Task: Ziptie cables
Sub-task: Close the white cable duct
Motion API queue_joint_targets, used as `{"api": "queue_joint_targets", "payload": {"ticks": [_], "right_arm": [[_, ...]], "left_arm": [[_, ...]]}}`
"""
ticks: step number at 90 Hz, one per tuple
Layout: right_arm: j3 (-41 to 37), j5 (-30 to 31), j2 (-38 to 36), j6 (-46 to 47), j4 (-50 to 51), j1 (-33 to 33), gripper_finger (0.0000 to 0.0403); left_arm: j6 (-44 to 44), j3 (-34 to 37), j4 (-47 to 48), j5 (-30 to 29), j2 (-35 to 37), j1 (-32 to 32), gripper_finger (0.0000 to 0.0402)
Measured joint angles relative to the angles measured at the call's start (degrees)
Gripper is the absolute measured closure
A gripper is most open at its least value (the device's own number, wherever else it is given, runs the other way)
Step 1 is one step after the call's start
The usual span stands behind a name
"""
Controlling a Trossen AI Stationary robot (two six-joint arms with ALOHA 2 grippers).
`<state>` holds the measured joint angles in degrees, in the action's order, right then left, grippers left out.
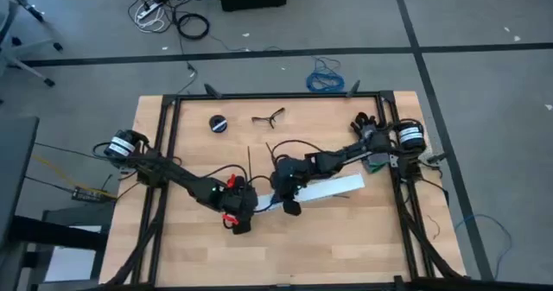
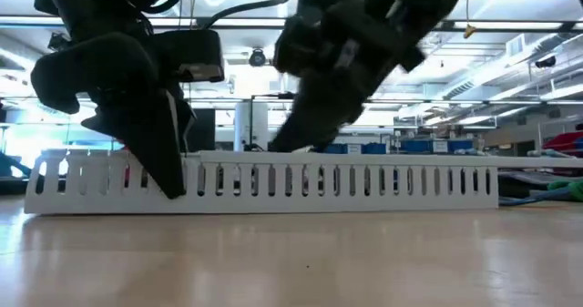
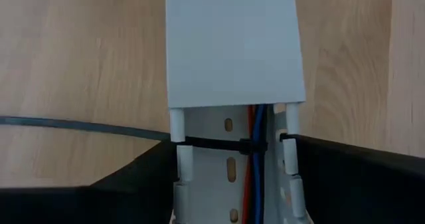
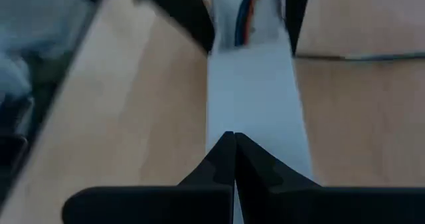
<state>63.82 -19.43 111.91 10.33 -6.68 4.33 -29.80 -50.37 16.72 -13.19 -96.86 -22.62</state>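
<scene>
A white slotted strip (image 1: pixel 321 190) lies on the wooden table, a flat white cover (image 3: pixel 232 44) closing most of its length. At its uncovered left end, the cables (image 3: pixel 257 177), blue and orange-red wires, run along the channel. A black ziptie (image 3: pixel 229 145) crosses them, its tail (image 3: pixel 73 125) trailing over the wood. My left gripper (image 1: pixel 240 211) straddles this end and is shut on the strip. My right gripper (image 1: pixel 289 196) is shut, and its tips (image 4: pixel 234 139) are on the cover a little farther along. My left gripper holds the strip's open end between its two fingers, one on each slotted side wall (image 3: pixel 180 151), level with the ziptie. The fingers (image 2: pixel 168 175) come from above and lie across the strip, which rests flat on the table. My right gripper presses its shut fingertips down on the top of the white cover (image 4: pixel 255 111), near the cover's end by the ziptie. It comes slanting down from the table's right side. The low view shows it meeting the strip's top edge (image 2: pixel 301 149).
A black round object (image 1: pixel 218 123), a small two-armed tool (image 1: pixel 270 117) and a thin black stick (image 1: pixel 250 157) lie toward the far edge. Black frame rails (image 1: pixel 276 95) border the table. A blue coiled cable (image 1: pixel 326 78) lies on the floor beyond.
</scene>
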Motion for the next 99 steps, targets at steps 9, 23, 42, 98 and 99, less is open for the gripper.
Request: {"api": "queue_joint_targets", "payload": {"ticks": [9, 23, 42, 98, 99], "right_arm": [[-0.01, -1.05, 0.41, 0.14, -1.08, -0.36, 0.0403], [-0.10, -0.11, -0.87, -0.30, 0.67, -0.32, 0.0403], [-0.08, 0.21, -1.04, -0.38, 2.30, -0.30, 0.0403], [-0.10, 3.18, -1.11, -1.31, 2.30, -0.54, 0.0403], [-0.10, 3.16, -1.12, -1.36, 2.30, -0.58, 0.0403]], "left_arm": [[-0.19, 0.00, 0.01, 0.61, 0.00, 0.01, 0.0161], [1.65, 0.00, -0.73, 1.45, -0.02, 0.16, 0.0142], [2.40, 0.00, -0.46, 2.21, 0.11, 0.16, 0.0107], [2.35, 0.04, -3.73, -3.73, 0.11, 0.14, 0.0110], [2.34, 0.04, -3.71, -3.73, 0.11, 0.14, 0.0110]]}}
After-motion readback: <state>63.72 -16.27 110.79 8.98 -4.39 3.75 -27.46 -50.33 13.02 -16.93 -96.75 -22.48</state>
